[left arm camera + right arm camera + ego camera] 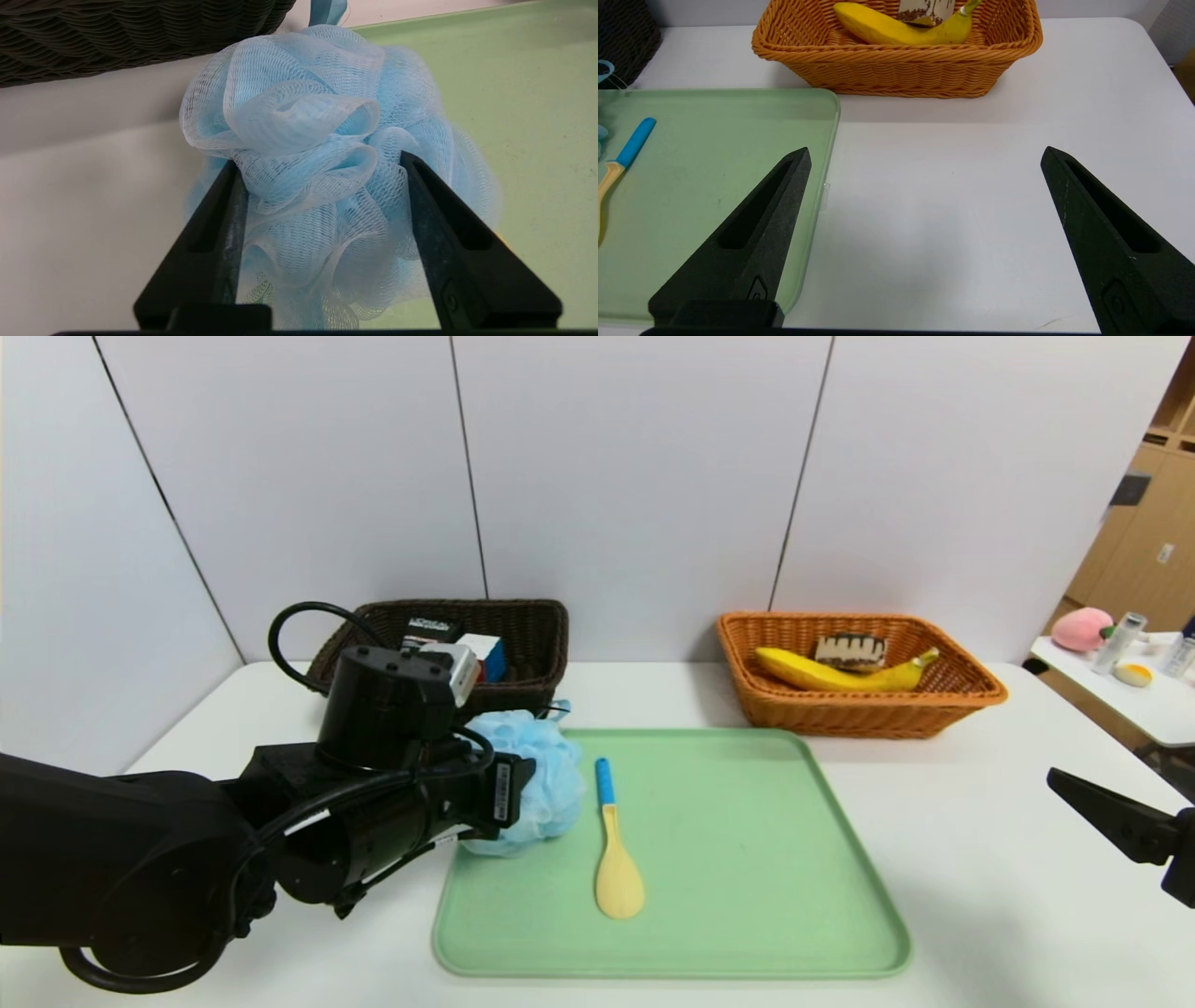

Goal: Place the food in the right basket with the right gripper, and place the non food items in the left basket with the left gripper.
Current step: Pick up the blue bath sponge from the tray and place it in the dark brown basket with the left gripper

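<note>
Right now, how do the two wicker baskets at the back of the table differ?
The left basket is dark brown, nearly black; the right basket is orange-tan. The left basket holds non-food: a puzzle cube and a dark item behind it. The right basket holds food: a banana and a cake slice. The left gripper works just in front of the left basket, its fingers pressing into the bath pouf; nothing is near the right basket. Both are rectangular woven baskets.
</note>
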Controlling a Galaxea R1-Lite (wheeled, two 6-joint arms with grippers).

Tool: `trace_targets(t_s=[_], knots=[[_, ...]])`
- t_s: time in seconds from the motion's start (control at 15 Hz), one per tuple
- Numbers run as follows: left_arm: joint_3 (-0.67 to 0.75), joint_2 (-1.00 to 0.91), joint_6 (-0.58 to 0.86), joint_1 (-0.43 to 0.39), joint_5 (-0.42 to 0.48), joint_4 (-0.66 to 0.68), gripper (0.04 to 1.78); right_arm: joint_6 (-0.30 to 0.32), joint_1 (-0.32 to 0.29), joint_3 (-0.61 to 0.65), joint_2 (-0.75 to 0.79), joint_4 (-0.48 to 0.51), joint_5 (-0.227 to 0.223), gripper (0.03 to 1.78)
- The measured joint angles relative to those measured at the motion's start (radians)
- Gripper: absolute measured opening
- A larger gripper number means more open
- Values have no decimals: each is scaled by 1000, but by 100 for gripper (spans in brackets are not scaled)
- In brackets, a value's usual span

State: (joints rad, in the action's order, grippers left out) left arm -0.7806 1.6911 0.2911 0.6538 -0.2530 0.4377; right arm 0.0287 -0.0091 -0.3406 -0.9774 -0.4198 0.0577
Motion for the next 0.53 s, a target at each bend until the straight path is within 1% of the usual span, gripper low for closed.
trace_targets(t_s=[0.13,0.2,0.27,0.53], knots=[[2,-6,1,1,2,-5,78,0,0,1,2,1,0,170],[2,-13,1,2,3,-8,50,0,0,1,3,1,0,170],[2,-20,-1,2,3,-10,8,0,0,2,3,1,1,170],[-5,-76,-41,5,11,-12,8,0,0,7,3,1,1,170]])
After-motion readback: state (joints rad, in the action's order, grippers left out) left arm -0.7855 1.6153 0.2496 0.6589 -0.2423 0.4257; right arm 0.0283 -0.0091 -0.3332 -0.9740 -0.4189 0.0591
